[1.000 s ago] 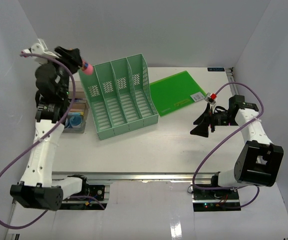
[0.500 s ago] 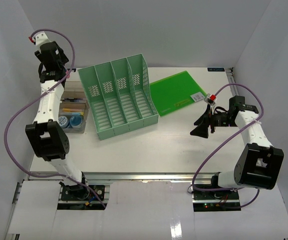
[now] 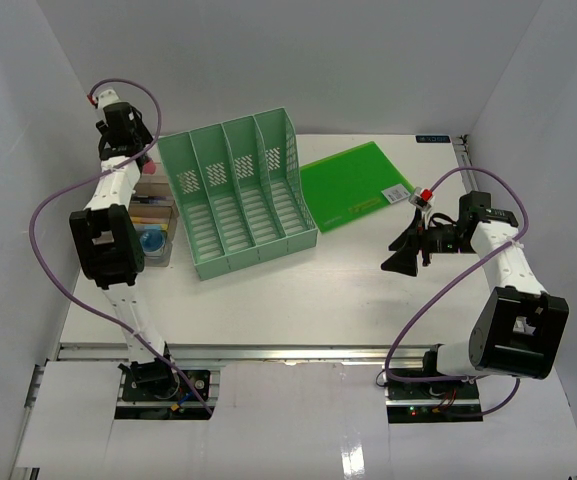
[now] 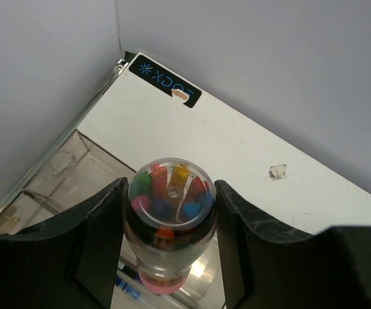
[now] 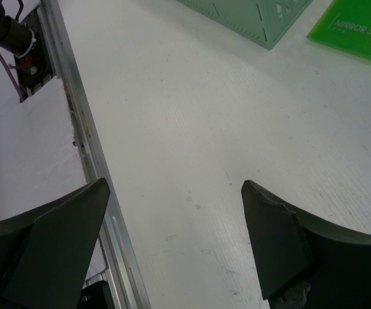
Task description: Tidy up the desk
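Large flat white rectangular desk, lying level before me, thin metal rails along its edges, surface finely ribbed.

File rack, green folder, tray, clear jar

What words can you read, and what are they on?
"MIRROR STYLE": on the green sheet, running off the picture's edge.
"XDO" after a star sign, last letter partly covered: on the black sticker in the desk corner.
Too small to read: the dark label at the desk's far edge, and the green sheet's print in the top view.
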Available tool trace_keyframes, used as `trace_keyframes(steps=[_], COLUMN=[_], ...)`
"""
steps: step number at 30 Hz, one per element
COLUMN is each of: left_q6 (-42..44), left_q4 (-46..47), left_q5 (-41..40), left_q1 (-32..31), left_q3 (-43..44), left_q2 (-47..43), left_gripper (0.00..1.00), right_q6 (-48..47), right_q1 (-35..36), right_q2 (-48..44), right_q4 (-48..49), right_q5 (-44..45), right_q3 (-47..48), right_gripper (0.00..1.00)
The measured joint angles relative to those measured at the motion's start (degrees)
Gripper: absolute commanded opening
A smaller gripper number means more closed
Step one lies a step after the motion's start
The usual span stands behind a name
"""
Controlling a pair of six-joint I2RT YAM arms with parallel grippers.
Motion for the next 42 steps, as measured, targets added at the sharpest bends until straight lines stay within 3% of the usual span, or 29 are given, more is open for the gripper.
trace_keyframes(steps=[8, 11, 17, 22, 24, 34, 39, 42], left_q6=[-3.1, -4.2, -5.6, -7.3, -8.2, -13.4, -17.3, -20.3], left_q4=[5.0, 6.8, 11.0, 11.3, 11.2, 1.9, 1.0, 4.6], left_q5=[3.2, 4.2, 6.0, 7.3, 7.7, 3.0, 0.4, 2.2], left_q1=[1.8, 2.5, 3.1, 3.5, 3.6, 4.0, 4.2, 4.3], left_q3=[0.0, -0.4, -4.8, -9.2, -9.6, -4.7, -10.5, -18.5], left_q2=[4.1, 4.8, 5.0, 5.0, 5.0, 0.6, -11.0, -21.0], left_gripper=[0.01, 0.09, 0.45, 0.91, 0.98, 0.98, 0.96, 0.92], right_q6=[0.0, 0.0, 0.0, 0.0, 0.2, 3.2, 6.6, 11.4], right_q1=[0.0, 0.0, 0.0, 0.0, 0.0, 0.0, 0.0, 0.2], right_q2=[1.1, 1.7, 2.3, 2.5, 2.6, 1.4, -1.1, -4.1], right_q4=[0.1, 0.1, 0.1, 0.2, 0.2, 3.2, 7.0, 12.8], right_q5=[0.3, 0.5, 0.7, 0.8, 0.9, 2.2, 5.8, 12.9], right_q3=[0.0, 0.0, 0.0, 0.0, 0.0, -2.0, -3.4, -5.1], right_gripper=[0.9, 0.9, 0.9, 0.9, 0.9, 0.9, 0.9, 0.9])
